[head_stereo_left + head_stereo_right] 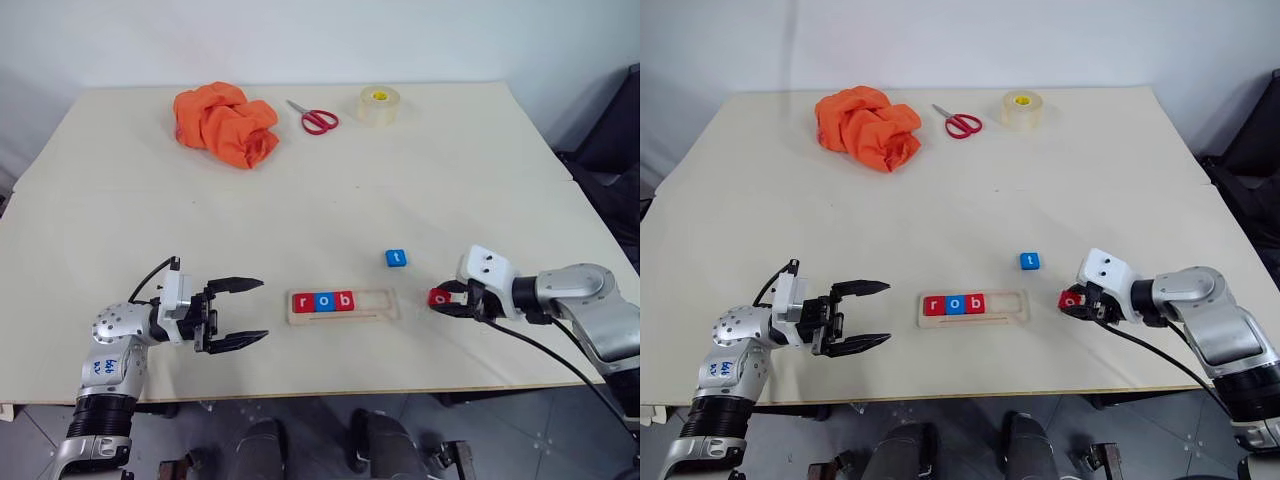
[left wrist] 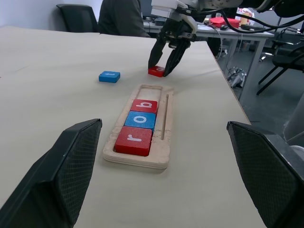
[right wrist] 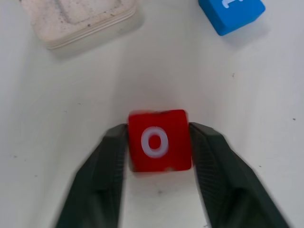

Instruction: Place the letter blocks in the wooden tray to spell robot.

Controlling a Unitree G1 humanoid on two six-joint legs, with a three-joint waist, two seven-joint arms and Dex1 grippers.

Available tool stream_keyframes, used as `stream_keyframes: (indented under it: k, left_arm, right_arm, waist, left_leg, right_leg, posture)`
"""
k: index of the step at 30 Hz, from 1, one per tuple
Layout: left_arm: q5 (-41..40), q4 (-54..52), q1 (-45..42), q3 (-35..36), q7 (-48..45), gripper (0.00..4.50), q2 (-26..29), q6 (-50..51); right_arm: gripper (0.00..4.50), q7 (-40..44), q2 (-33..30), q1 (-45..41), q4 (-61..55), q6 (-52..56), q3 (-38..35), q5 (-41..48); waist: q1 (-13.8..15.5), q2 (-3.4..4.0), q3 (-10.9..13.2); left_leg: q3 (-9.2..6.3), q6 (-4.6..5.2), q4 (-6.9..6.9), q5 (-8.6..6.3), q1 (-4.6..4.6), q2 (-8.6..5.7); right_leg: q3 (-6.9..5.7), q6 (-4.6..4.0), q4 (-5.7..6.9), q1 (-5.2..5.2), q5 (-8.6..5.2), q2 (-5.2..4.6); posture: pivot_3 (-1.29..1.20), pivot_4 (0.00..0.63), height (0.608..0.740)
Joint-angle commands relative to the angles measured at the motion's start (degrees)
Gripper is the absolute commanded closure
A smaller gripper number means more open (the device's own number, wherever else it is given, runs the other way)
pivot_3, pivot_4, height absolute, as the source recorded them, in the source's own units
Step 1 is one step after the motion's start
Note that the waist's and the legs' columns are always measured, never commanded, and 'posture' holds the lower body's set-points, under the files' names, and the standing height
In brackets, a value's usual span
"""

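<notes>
Wooden tray (image 1: 343, 303) holds r, o, b; right gripper (image 3: 158, 142) pinches the red o block (image 3: 159, 140) right of it, left gripper (image 1: 240, 313) spread wide.

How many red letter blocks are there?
3. The red r and red b sit in the wooden tray, with the blue o between them. The red o is on the table between the right hand's fingers. None look hidden.
</notes>
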Motion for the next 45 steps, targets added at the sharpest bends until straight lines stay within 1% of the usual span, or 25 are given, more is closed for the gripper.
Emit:
stream_keyframes:
  k: [1, 4, 7, 12, 15, 21, 24, 26, 27, 30, 32, 33, 35, 38, 42, 43, 45]
  left_arm:
    - [-1.06, -1.33, -0.62, 0.34, 0.19, 0.00, 0.12, -0.28]
    - [-1.19, -1.11, -0.63, 0.45, -0.09, 0.00, 0.23, -0.37]
    - [-1.15, -0.60, -0.87, 0.32, -0.45, 0.00, 0.26, -0.29]
    - [-0.87, 1.04, -2.16, -0.01, -1.33, 0.00, 0.19, -0.25]
    - [-0.55, 2.79, -3.84, -0.50, -2.17, 0.00, -0.09, -0.42]
    - [-0.03, 5.72, -6.50, -1.27, -3.36, 0.00, -0.78, -1.00]
    - [0.14, 6.80, -7.43, -1.65, -3.64, 0.00, -1.09, -1.34]
    - [0.21, 7.53, -8.05, -1.90, -3.87, 0.00, -1.29, -1.64]
    - [0.21, 7.79, -8.25, -1.96, -3.98, 0.00, -1.34, -1.74]
    - [0.31, 8.40, -8.75, -2.18, -4.06, 0.00, -1.48, -2.03]
    - [0.28, 8.67, -8.96, -2.24, -4.08, 0.00, -1.55, -2.23]
    - [0.26, 8.79, -9.02, -2.23, -4.10, 0.00, -1.57, -2.32]
    - [0.21, 8.93, -8.94, -2.14, -4.15, 0.00, -1.59, -2.52]
    - [0.23, 8.82, -8.76, -2.18, -4.05, 0.00, -1.65, -2.61]
    - [0.19, 8.58, -8.40, -2.08, -3.75, 0.00, -1.84, -2.77]
    - [0.17, 8.46, -8.34, -2.06, -3.59, 0.00, -1.90, -2.73]
    - [0.16, 8.03, -8.10, -2.06, -3.24, 0.00, -2.04, -2.66]
  right_arm:
    - [3.05, -4.69, 1.97, 1.82, -5.55, 9.14, -3.22, 2.68]
    - [3.05, -10.22, 5.25, 4.00, -12.74, 18.44, -6.94, 5.79]
    - [3.05, -18.55, 10.89, 7.29, -21.60, 27.98, -12.11, 7.56]
    - [3.05, -27.80, 17.90, 8.14, -29.84, 39.34, -16.58, 9.13]
    - [3.05, -33.90, 22.60, 8.14, -34.11, 45.79, -18.99, 8.49]
    - [3.05, -40.09, 27.25, 7.02, -39.29, 52.71, -19.87, 8.36]
    - [3.05, -42.67, 29.68, 6.92, -40.70, 54.35, -19.67, 7.96]
    - [2.31, -44.46, 31.22, 7.36, -41.25, 54.86, -19.44, 7.39]
    - [2.04, -44.99, 31.60, 7.54, -41.43, 55.01, -19.32, 7.31]
    - [0.98, -46.04, 31.58, 7.56, -41.23, 55.01, -19.30, 7.19]
    - [0.27, -44.94, 30.19, 7.68, -41.28, 54.35, -19.12, 8.26]
    - [0.04, -43.81, 28.82, 7.74, -41.31, 54.14, -19.10, 9.01]
    - [0.04, -39.00, 23.96, 8.11, -41.05, 51.88, -18.82, 11.38]
    - [0.04, -31.22, 14.40, 9.58, -38.97, 45.81, -17.50, 13.39]
    - [0.04, -17.89, -0.05, 11.54, -32.37, 30.37, -13.18, 11.64]
    - [0.04, -14.81, -2.79, 11.28, -29.73, 26.23, -11.81, 10.80]
    - [0.04, -10.73, -6.06, 10.44, -25.33, 19.88, -9.52, 9.38]
  waist:
    - [0.03, -0.03, -0.02]
    - [-0.01, -0.04, -0.02]
    - [0.04, -0.04, -0.02]
    - [0.07, -0.03, -0.02]
    - [0.06, -0.03, -0.02]
    - [0.03, -0.03, -0.02]
    - [-0.09, -0.03, -0.02]
    - [-0.07, -0.03, -0.02]
    - [-0.06, -0.03, -0.02]
    - [-0.07, -0.03, -0.02]
    - [-0.10, -0.03, -0.02]
    - [-0.09, -0.03, -0.02]
    - [-0.08, -0.03, -0.02]
    - [-0.05, -0.04, -0.02]
    - [-0.02, -0.04, -0.02]
    - [-0.03, -0.06, -0.01]
    - [-0.17, -0.08, -0.01]
  left_leg:
    - [-0.01, 0.00, 0.01, 0.00, 0.00, 0.01]
    - [-0.01, 0.00, 0.01, 0.00, -0.02, 0.02]
    - [-0.04, -0.03, -0.02, -0.02, -0.03, 0.05]
    - [-0.04, -0.01, 0.01, -0.04, -0.07, 0.05]
    - [-0.07, 0.00, -0.02, -0.04, -0.07, 0.06]
    - [-0.06, 0.03, -0.03, -0.06, -0.10, 0.04]
    - [-0.06, 0.03, -0.08, -0.06, -0.10, 0.04]
    - [-0.06, 0.03, -0.09, -0.06, -0.10, 0.05]
    - [-0.05, 0.04, -0.09, -0.06, -0.10, 0.05]
    - [-0.05, 0.04, -0.08, -0.06, -0.10, 0.04]
    - [-0.05, 0.04, -0.09, -0.06, -0.10, 0.04]
    - [-0.05, 0.04, -0.10, -0.06, -0.10, 0.04]
    - [-0.05, 0.04, -0.10, -0.06, -0.11, 0.04]
    - [-0.06, 0.08, -0.11, -0.09, -0.11, 0.02]
    - [-0.05, 0.09, -0.19, -0.09, -0.10, 0.01]
    - [-0.03, 0.09, -0.16, -0.09, -0.10, 0.00]
    - [-0.03, 0.10, -0.17, -0.09, -0.09, -0.01]
  right_leg:
    - [0.00, 0.00, 0.00, 0.01, 0.00, 0.00]
    - [0.00, -0.02, 0.01, -0.01, 0.01, 0.01]
    - [-0.02, -0.03, 0.00, -0.03, 0.01, 0.04]
    - [-0.01, -0.04, -0.01, -0.03, 0.02, 0.02]
    - [-0.03, -0.05, -0.01, -0.04, 0.01, 0.04]
    - [-0.02, -0.05, -0.02, -0.06, 0.01, 0.04]
    - [-0.01, -0.05, -0.01, -0.09, 0.01, 0.05]
    - [-0.01, -0.05, -0.01, -0.10, 0.01, 0.06]
    - [-0.01, -0.05, -0.01, -0.09, 0.01, 0.06]
    - [0.00, -0.05, -0.02, -0.09, 0.01, 0.06]
    - [-0.01, -0.05, -0.02, -0.09, 0.01, 0.06]
    - [-0.01, -0.05, -0.02, -0.10, 0.01, 0.06]
    - [0.00, -0.05, -0.03, -0.09, 0.01, 0.06]
    - [0.00, -0.05, -0.10, -0.06, 0.01, 0.05]
    - [-0.02, -0.04, -0.18, -0.04, 0.01, 0.06]
    - [0.00, -0.03, -0.19, -0.04, 0.02, 0.04]
    - [0.00, 0.01, -0.22, -0.02, 0.04, 0.06]
  posture:
    - [0.00, 0.150, 0.740]
    - [0.00, 0.150, 0.740]
    - [0.00, 0.150, 0.740]
    - [0.00, 0.150, 0.740]
    - [0.00, 0.150, 0.740]
    - [0.00, 0.150, 0.740]
    - [0.00, 0.150, 0.740]
    - [0.00, 0.150, 0.740]
    - [0.00, 0.150, 0.740]
    - [0.00, 0.150, 0.740]
    - [0.00, 0.150, 0.740]
    - [0.00, 0.150, 0.740]
    - [0.00, 0.150, 0.740]
    - [0.00, 0.150, 0.740]
    - [0.00, 0.150, 0.740]
    - [0.00, 0.150, 0.740]
    - [0.00, 0.150, 0.740]
